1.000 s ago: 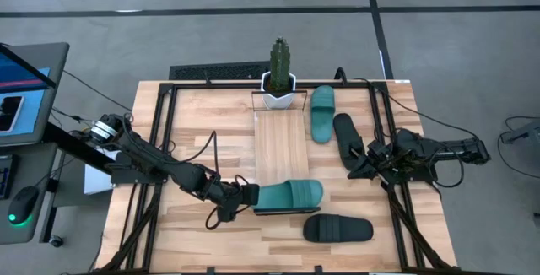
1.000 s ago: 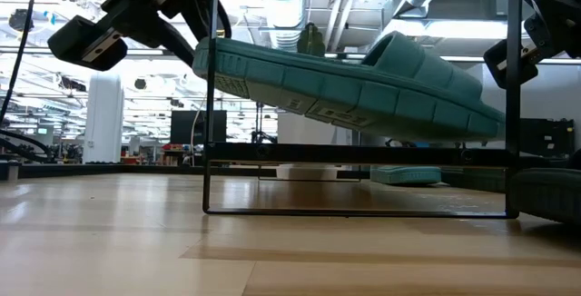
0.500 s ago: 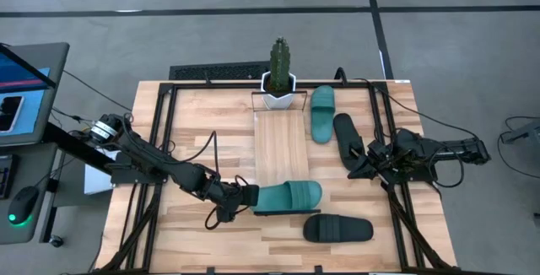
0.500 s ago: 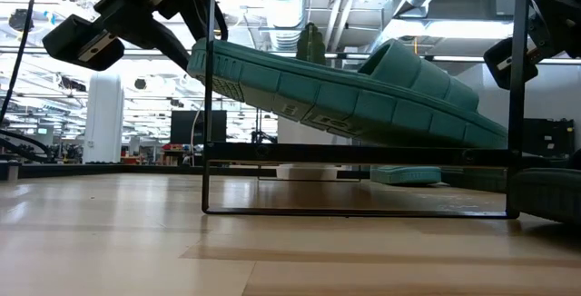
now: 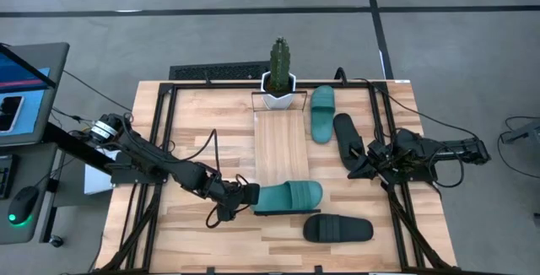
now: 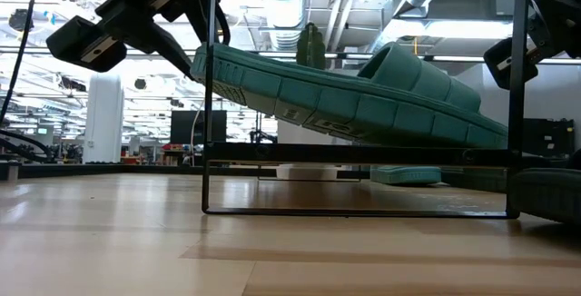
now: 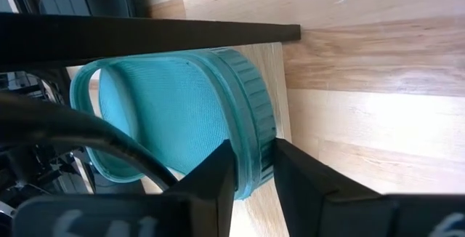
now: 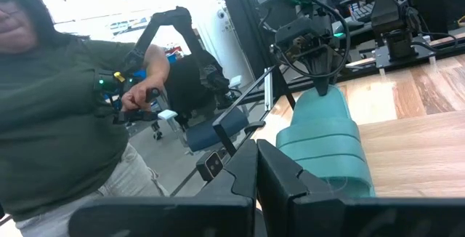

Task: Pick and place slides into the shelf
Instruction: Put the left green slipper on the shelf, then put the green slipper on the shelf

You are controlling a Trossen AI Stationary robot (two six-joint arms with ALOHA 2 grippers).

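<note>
At the table's near edge a black slide [image 5: 337, 229] lies on the tabletop [image 5: 194, 106], not yet on the shelf [image 5: 281, 144]. Just behind it, a teal slide [image 5: 288, 196] lies across the shelf's near end, toe down on the plank and heel raised. The left gripper [image 5: 245, 194] has that heel rim between its fingers [image 7: 218, 182]. The jaws stand narrow; whether they grip or merely flank the rim I cannot tell.

Farther back, the rest of the plank is bare. A second black slide [image 5: 347, 138] and a second teal slide [image 5: 321, 113] lie on the tabletop to its right. The right gripper [image 5: 364, 164] waits there with jaws shut, holding nothing. I judge one slide nearly placed and three left.

Against a second ago, the teal slide has tilted toe-down onto the plank, and the left jaws have begun spreading.
</note>
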